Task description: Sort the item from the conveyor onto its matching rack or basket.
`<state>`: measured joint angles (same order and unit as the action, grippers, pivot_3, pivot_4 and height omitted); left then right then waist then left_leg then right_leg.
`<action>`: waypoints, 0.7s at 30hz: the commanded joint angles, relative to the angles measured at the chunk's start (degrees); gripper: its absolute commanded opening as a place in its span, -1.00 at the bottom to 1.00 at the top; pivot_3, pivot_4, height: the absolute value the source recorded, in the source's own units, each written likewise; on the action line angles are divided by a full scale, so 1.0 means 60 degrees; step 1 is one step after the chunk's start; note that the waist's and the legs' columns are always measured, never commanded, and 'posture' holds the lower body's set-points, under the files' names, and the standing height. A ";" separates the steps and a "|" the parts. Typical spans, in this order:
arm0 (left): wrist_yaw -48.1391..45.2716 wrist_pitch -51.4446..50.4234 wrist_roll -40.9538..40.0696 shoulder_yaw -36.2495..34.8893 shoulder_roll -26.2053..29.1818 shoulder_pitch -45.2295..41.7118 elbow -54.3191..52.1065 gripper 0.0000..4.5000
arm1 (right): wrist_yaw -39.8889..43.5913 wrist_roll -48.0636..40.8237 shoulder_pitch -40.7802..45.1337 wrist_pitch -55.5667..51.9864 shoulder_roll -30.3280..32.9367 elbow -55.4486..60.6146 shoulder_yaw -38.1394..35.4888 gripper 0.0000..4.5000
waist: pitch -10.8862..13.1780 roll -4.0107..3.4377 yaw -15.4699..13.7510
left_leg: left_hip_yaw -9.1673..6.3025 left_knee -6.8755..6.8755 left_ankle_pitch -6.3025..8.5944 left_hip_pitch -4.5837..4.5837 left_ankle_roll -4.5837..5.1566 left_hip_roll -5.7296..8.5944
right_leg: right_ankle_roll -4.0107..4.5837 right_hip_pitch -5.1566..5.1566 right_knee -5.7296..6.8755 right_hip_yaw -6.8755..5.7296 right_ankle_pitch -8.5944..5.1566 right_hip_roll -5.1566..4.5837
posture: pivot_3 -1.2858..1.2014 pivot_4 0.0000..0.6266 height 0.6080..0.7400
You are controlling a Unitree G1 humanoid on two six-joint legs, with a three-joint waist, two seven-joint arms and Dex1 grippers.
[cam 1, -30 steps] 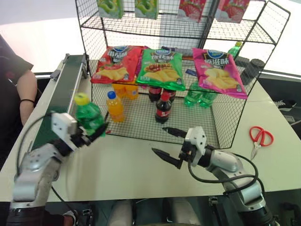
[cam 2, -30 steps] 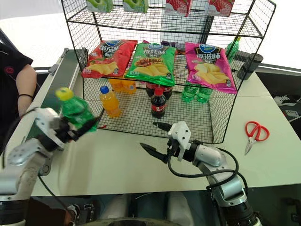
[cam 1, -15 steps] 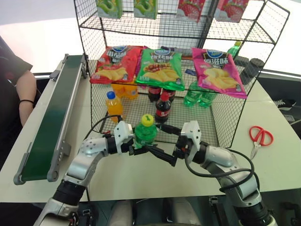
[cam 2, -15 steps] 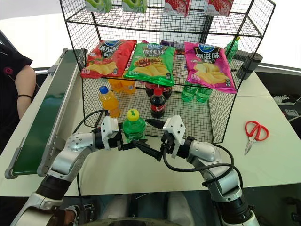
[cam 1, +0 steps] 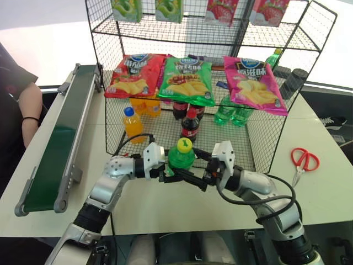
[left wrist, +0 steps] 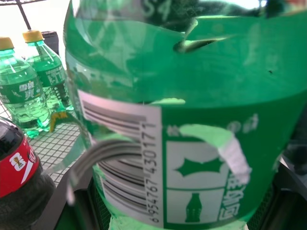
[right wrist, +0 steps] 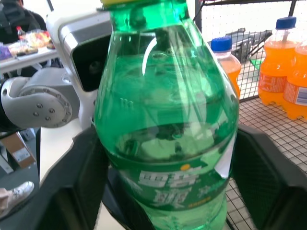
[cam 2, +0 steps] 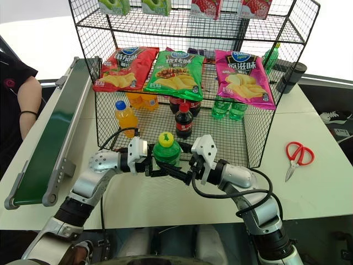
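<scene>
Green soda bottle, yellow cap up, is held upright above the white surface, just in front of the black wire rack and near its front edge. Left gripper is clamped on the bottle's lower body from the robot's left. Right gripper meets the bottle from the opposite side, its black fingers pressed against both flanks of the bottle at label height, so both grippers grip the same bottle. Right wrist view: clear green body with the label band low down, left gripper housing directly behind it. Left wrist view: label and barcode fill the foreground. Conveyor lies along the surface's left side, well apart from the bottle, belt bare. Rack floor holds an orange-drink bottle, a cola bottle and green bottles further back; three chip bags on the tier above. Red scissors lie on the surface to the right of the rack.
</scene>
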<state>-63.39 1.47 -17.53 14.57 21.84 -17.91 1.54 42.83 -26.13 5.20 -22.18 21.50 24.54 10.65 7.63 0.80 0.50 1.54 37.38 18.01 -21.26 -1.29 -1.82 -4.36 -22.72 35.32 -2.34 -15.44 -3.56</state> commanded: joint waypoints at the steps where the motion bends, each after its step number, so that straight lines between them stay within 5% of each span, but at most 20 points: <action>1: -0.0104 -0.0287 -0.0194 -0.0030 0.0071 -0.0037 -0.0449 0.45 | -0.0087 -0.0183 0.0182 0.0204 -0.0167 0.0093 -0.0235 0.35 | 0.0000 0.0000 0.0000 | 0.0000 0.0000 0.0000 0.0000 0.0000 0.0000 | 0.0000 0.0000 0.0000 0.0000 0.0000 0.0000 | 0.03 -0.52 1.00; 4: 0.0133 -0.0380 -0.0075 -0.0094 0.0028 -0.0008 -0.0424 0.97 | -0.0263 -0.0108 0.0275 0.0321 -0.0280 -0.0010 -0.0371 0.35 | 0.0000 0.0000 -0.0007 | 0.0000 0.0001 0.0000 -0.0001 0.0000 0.0000 | 0.0000 0.0000 0.0001 0.0000 0.0000 0.0000 | 0.03 -0.52 1.00; 15: 0.1253 0.0407 0.0488 -0.0958 0.0451 0.1042 -0.0195 0.97 | -0.2194 0.1213 -0.0758 0.1511 -0.0149 -0.0458 -0.2176 0.35 | -0.0001 -0.0003 -0.0118 | 0.0002 0.0003 -0.0001 -0.0001 -0.0001 -0.0003 | 0.0000 0.0001 0.0001 0.0003 0.0000 -0.0012 | 0.03 -0.52 1.00; 21: 0.1709 -0.0497 -0.0365 -0.1460 0.0390 0.1422 -0.1333 0.97 | -0.3604 0.1757 -0.0522 0.2137 -0.0680 -0.1811 -0.3059 0.35 | 0.0000 -0.0014 -0.0188 | 0.0008 0.0004 0.0000 0.0006 -0.0001 -0.0003 | 0.0000 0.0001 0.0008 0.0010 0.0000 -0.0009 | 0.03 -0.52 1.00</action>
<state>-53.69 -0.07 -17.10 6.91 24.61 -9.33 -2.21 23.41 -15.95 -0.19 -12.80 18.55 13.24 -5.74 7.63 0.71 -0.63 1.59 37.40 18.01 -21.23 -1.30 -1.84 -4.36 -22.71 35.37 -2.27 -15.44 -3.62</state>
